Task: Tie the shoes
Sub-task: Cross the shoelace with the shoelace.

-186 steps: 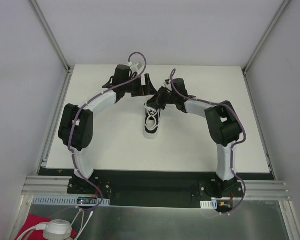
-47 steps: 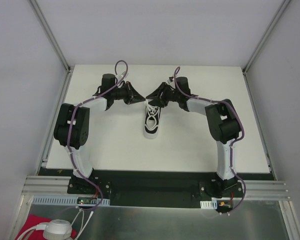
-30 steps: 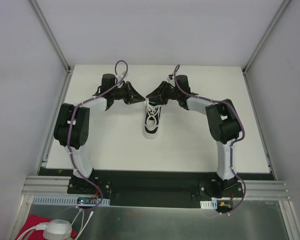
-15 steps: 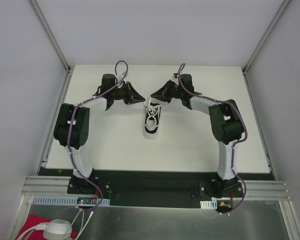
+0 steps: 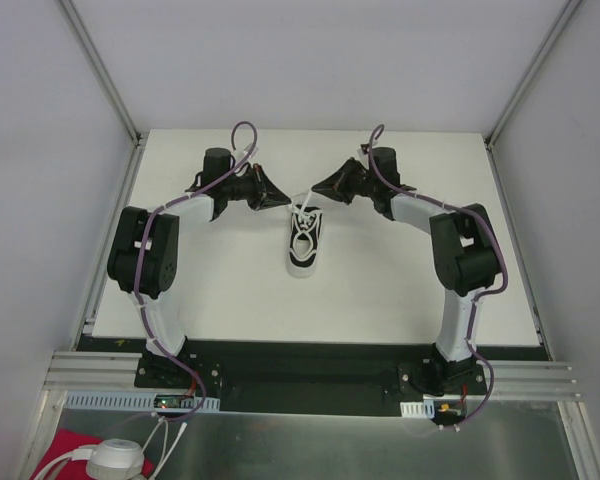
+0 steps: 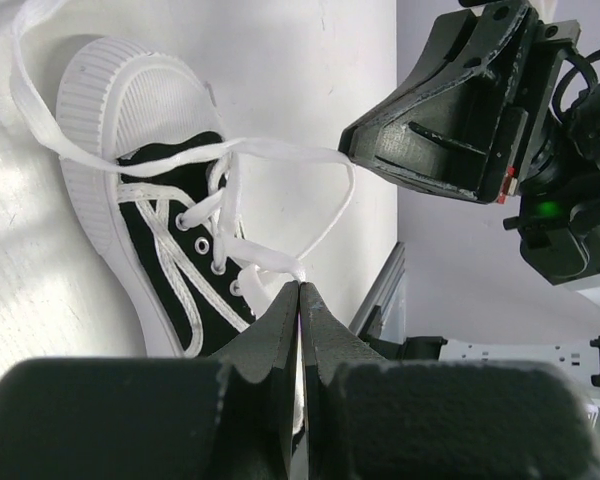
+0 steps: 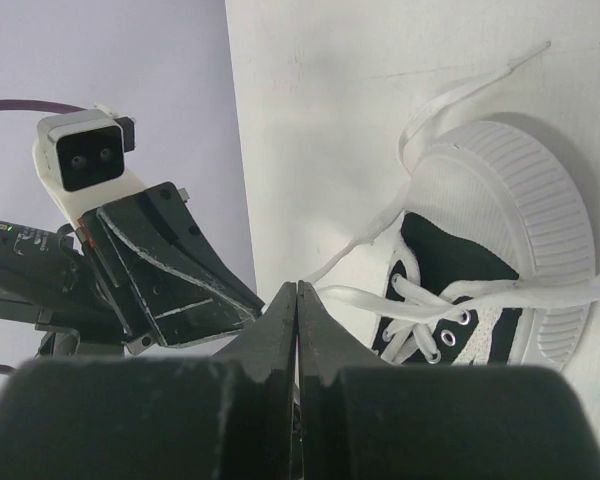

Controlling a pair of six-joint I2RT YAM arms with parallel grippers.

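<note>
Black sneaker (image 5: 301, 250) toe away from bases, axis near-far; left gripper (image 5: 285, 201), right gripper (image 5: 316, 188) clamped on laces (image 6: 270, 148).

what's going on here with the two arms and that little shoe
Two robot arms are working on tying a small black sneaker that lies on the white table. The left tool is pinched shut on one strand of the white laces. The right tool is shut on another strand, which runs taut from the shoe to its tip. Both tools sit close together by the shoe's far end, and no finished bow is visible.
</note>
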